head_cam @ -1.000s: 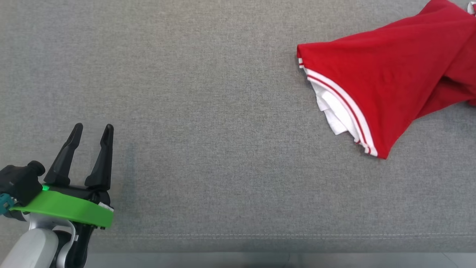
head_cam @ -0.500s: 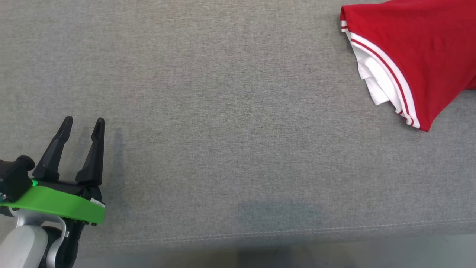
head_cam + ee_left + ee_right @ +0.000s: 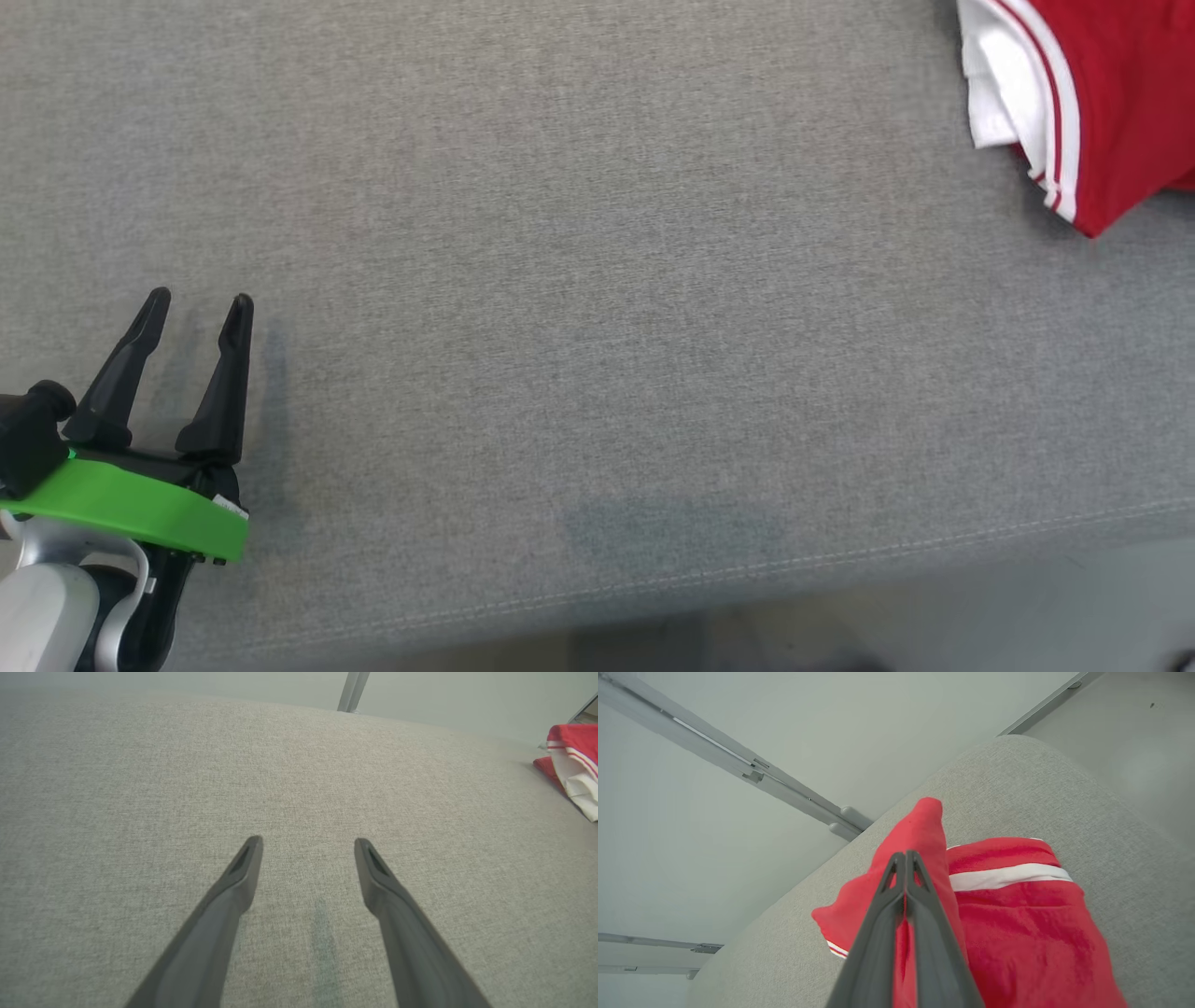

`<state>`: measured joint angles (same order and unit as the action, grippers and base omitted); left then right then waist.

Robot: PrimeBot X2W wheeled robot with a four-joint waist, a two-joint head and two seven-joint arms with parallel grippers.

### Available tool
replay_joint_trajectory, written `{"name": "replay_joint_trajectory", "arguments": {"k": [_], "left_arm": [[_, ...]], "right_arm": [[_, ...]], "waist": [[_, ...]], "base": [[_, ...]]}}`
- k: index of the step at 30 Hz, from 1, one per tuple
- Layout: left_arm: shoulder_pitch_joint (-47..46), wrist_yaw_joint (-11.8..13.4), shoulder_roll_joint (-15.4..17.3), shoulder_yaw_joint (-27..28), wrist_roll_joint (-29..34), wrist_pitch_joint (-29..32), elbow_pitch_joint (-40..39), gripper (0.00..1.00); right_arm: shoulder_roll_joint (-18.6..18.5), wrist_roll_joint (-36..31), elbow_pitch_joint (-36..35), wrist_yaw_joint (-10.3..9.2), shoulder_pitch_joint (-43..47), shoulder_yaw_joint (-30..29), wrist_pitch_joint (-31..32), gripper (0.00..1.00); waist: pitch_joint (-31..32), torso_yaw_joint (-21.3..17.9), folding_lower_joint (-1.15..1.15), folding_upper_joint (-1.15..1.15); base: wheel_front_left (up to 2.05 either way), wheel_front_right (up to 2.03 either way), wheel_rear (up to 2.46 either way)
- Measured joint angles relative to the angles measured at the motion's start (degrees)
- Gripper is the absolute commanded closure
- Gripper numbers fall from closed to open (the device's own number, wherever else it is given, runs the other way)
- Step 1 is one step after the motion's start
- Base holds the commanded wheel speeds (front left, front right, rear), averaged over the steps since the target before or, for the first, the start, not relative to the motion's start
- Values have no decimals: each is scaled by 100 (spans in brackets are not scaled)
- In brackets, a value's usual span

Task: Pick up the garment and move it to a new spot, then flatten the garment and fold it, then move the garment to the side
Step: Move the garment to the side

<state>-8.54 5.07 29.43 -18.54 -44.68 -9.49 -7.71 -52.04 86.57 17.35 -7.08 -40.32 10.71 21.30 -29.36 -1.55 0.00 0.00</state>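
currently we log the left gripper (image 3: 201, 299) spread wide and empty above bare grey upholstery (image 3: 597, 280), well apart from the red garment (image 3: 1125, 103) with white trim, bunched far to the right on that surface. right gripper (image 3: 906, 855) clenched, tips over the red cloth; we cannot tell whether fabric is pinched.

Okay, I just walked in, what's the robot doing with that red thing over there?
The robot is working on a red garment with white stripes, which lies bunched on a grey padded surface. Its right gripper is shut on a raised fold of the cloth. The left gripper hangs open and empty over a bare part of the surface, well away from the garment. The garment is not laid flat at this moment.
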Motion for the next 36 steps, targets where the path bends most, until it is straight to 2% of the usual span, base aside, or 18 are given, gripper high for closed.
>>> {"name": "replay_joint_trajectory", "arguments": {"k": [2,6,7,8,13,19,24,27,36], "left_arm": [[1,2,26,5,2,44,-25,0],[1,19,53,1,2,158,-68,0],[0,21,63,-9,2,191,-83,0],[-2,25,67,-18,3,199,-102,0],[-13,29,67,-59,10,290,-142,0],[-15,47,59,-40,10,289,-108,0],[-15,47,-19,-51,8,280,-96,0],[-16,48,-78,-59,7,259,-92,0],[-14,48,-171,-97,-3,231,-93,0]], "right_arm": [[48,52,204,0,157,-70,-158,100],[381,-93,588,0,595,87,-520,100],[466,-208,657,0,685,152,-635,54],[568,-323,725,0,739,179,-815,0],[836,-686,775,-1,813,371,-1318,0],[766,-1181,847,-1,853,602,-1677,0],[526,-1681,891,-1,930,921,-1725,0],[421,-1726,865,-3,935,907,-1781,0],[489,-1758,632,18,1131,1321,-1511,0]], "waist": [[-4,-65,0,0],[-24,-177,0,0],[-35,-199,0,0],[-49,-218,0,0],[-88,-252,0,0],[-1,-251,0,0],[125,-257,0,0],[209,-257,0,0],[343,-240,0,0]], "base": [[0,0,0],[0,0,0],[0,0,0],[0,0,0],[0,0,0],[0,0,0],[0,0,0],[0,0,0],[0,0,0]]}}
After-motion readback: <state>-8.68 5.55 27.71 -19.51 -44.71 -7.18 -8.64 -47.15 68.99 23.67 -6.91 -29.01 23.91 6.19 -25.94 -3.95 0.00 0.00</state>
